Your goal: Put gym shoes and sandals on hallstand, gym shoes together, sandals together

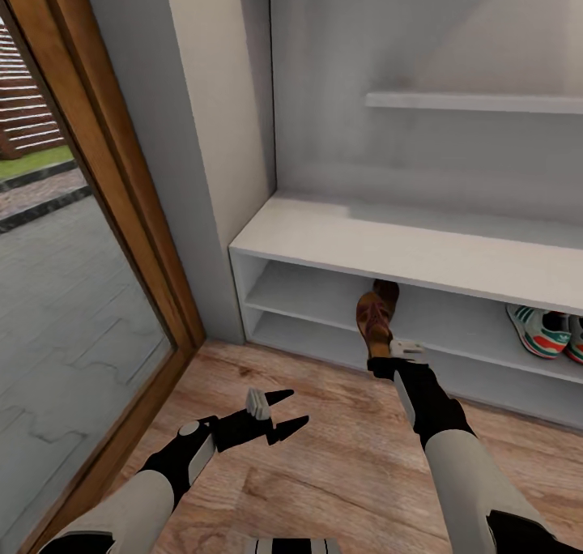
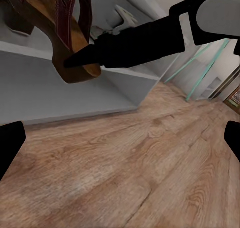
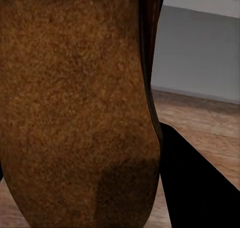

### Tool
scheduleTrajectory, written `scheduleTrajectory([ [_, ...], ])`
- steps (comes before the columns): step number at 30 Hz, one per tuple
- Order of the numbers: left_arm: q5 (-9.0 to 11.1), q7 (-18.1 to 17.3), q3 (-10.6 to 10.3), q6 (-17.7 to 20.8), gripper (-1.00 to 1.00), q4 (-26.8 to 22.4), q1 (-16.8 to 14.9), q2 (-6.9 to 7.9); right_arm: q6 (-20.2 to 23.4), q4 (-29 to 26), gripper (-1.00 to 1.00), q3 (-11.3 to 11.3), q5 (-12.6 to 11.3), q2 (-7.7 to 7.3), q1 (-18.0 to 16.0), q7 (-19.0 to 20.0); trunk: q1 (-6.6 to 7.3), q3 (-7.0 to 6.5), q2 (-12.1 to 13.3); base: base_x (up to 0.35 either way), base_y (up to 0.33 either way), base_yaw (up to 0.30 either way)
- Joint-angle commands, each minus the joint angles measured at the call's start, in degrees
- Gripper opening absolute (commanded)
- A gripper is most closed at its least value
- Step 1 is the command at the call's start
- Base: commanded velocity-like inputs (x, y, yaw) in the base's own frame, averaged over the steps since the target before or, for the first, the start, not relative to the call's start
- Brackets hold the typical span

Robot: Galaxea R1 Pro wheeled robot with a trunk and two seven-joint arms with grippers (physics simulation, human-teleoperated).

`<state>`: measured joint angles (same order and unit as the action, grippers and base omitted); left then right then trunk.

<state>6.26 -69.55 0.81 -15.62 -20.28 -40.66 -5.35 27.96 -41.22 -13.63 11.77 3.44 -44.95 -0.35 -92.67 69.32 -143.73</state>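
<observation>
Gripping a sandal (image 1: 375,321) at the hallstand (image 1: 340,242)'s upper shelf edge (gym shoes (image 1: 544,330) farther along), the right end effector (image 1: 395,358) needed deeper insertion; the left end effector (image 1: 279,412) hung open.

The sandal (image 1: 376,321) is seen as brown leather with a grainy, matt, suede-like footbed (image 3: 75,103). The corridor floor (image 1: 340,457) is rendered as light wood-grain planking with a faint sheen, and the hallstand (image 1: 405,246) as smooth, matt, pale grey-white board. A wooden frame (image 1: 121,181) is set around glossy glass.
</observation>
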Motion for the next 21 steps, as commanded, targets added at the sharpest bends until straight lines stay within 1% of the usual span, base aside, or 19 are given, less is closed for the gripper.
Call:
scheduleTrajectory([
  [1,0.1,-0.2,0.1,-0.3,1.0,0.1,0.0,-0.01,0.3,-0.1,-1.0,-0.2,0.4,0.07,0.0,0.1,0.01,0.05,0.0,0.009,0.0,0.0],
  [4,0.1,-0.2,0.1,-0.3,1.0,0.1,0.0,-0.01,0.3,-0.1,-1.0,-0.2,0.4,0.07,0.0,0.1,0.01,0.05,0.0,0.192,0.0,0.0],
  [11,0.1,-0.2,0.1,-0.3,1.0,0.1,0.0,-0.01,0.3,-0.1,-1.0,-0.2,0.4,0.07,0.0,0.1,0.01,0.05,0.0,0.304,0.0,0.0],
  [18,0.1,-0.2,0.1,-0.3,1.0,0.1,0.0,-0.01,0.3,-0.1,-1.0,-0.2,0.4,0.07,0.0,0.1,0.01,0.05,0.0,0.052,0.0,0.0],
  [21,0.1,-0.2,0.1,-0.3,1.0,0.1,0.0,-0.01,0.3,-0.1,-1.0,-0.2,0.4,0.07,0.0,0.1,0.01,0.05,0.0,0.256,0.0,0.0],
])
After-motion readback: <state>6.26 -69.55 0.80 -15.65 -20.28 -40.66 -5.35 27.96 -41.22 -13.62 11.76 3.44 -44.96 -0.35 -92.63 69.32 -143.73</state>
